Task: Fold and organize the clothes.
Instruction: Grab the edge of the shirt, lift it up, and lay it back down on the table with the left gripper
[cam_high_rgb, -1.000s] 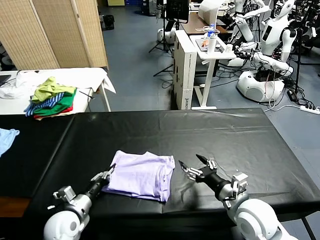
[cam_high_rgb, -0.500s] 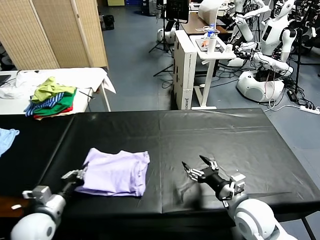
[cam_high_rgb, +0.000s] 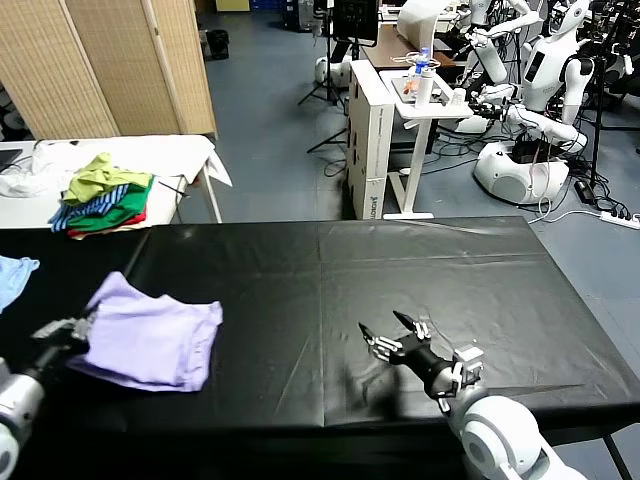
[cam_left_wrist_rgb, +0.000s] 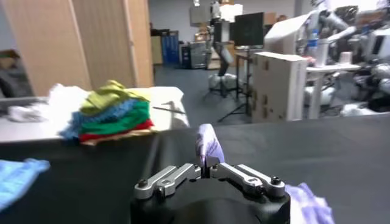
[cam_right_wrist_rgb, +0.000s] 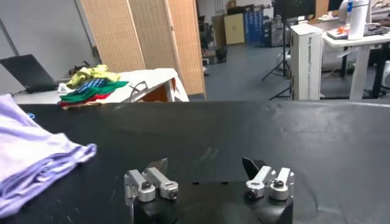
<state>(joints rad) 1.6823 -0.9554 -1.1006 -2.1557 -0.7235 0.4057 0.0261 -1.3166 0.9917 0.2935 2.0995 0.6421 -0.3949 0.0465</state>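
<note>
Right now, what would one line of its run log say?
left claw: shut on T-shirt, near table's left edge | right claw: open, holding nothing, over table

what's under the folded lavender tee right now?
The T-shirt, its left side lifted, is over the black table cover, bare around it. The left gripper, shut, pinches its left edge. Whatever lies directly beneath the fabric is covered.

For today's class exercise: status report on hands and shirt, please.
Left hand shut on shirt, at table's left edge. Right hand open, empty. Nothing in the way.
</note>
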